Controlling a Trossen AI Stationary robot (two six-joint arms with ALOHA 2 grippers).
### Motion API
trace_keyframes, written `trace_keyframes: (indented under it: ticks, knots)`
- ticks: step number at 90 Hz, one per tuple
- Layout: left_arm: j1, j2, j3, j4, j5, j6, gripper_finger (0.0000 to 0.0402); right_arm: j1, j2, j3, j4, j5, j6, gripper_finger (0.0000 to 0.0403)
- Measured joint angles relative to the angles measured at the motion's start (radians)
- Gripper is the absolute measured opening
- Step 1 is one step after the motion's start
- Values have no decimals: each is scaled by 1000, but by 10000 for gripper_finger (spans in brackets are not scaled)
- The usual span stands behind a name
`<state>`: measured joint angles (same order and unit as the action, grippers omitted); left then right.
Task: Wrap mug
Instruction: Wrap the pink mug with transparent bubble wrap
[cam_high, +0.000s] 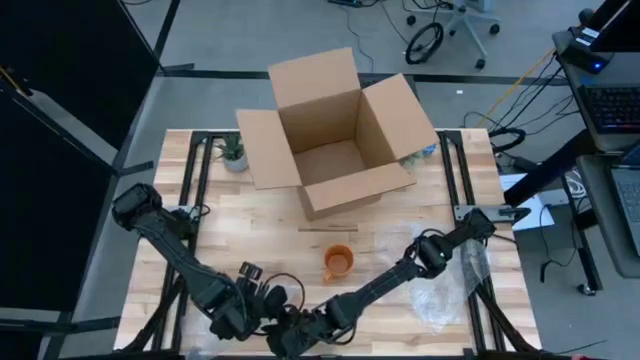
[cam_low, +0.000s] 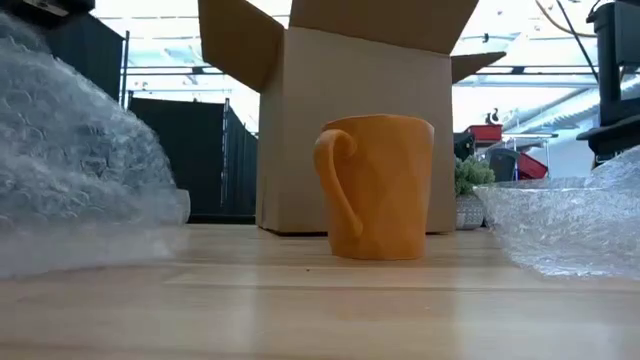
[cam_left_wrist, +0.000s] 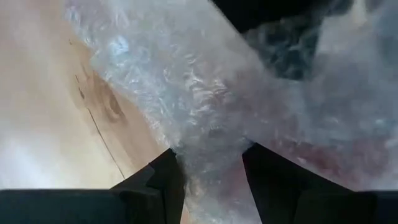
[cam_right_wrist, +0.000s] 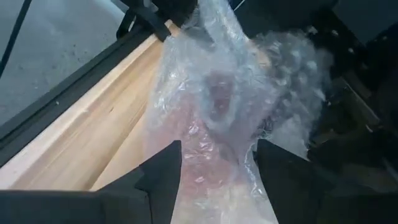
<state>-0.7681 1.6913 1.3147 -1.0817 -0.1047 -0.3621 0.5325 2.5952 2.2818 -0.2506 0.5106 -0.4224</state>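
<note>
At the table's near edge the left gripper (cam_left_wrist: 208, 171) has its fingers set on either side of a band of bubble wrap (cam_left_wrist: 205, 99); the film runs between them, though whether they are closed on it is hard to make out. Just beside it the right gripper (cam_right_wrist: 217, 168) takes the same wrap, film bunched between its fingers in the same way.

The wrap should handle as light, limp and slippery; it will sag and crumple, so two well-spaced holds near its edge would keep it spread.

The mug (cam_high: 339, 263) stands upright on the wood, mid-table, apart from both grippers and not yet covered. In the low view its handle faces the camera's left. It looks stiff, smooth and breakable, heavy enough to stay put while film is drawn over it; the rim or handle would give the surest hold.

Behind the mug the box (cam_high: 335, 135) sits with its flaps open; nothing shows inside it.
</note>
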Motion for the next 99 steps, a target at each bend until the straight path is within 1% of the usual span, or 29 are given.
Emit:
trace_keyframes:
  ticks: [20,29,38,48,62,69,76,89,99]
  knots:
    - [1,-2,46,-106,-7,-16,138,3,-1,0,2,7,-7,192]
    - [2,-11,71,-119,-26,-28,138,6,10,-6,-22,-31,-4,192]
    - [4,-11,110,-144,-40,-33,138,10,17,-9,-33,-44,-3,192]
    - [-5,-23,156,-124,-72,-34,138,5,12,-7,-27,-34,-4,192]
    - [-21,-39,161,-105,-77,-106,138,6,12,-7,-29,-24,3,192]
    - [-44,-39,147,-107,-84,-154,138,7,12,-7,-37,-23,3,192]
    - [-67,-39,119,-87,-124,-189,138,6,12,-7,-40,-22,3,192]
    - [-74,-37,20,-34,-130,-243,138,6,11,-6,-41,-20,3,192]
    - [-69,-37,-64,61,-115,-254,138,10,11,-5,-41,-19,5,192]
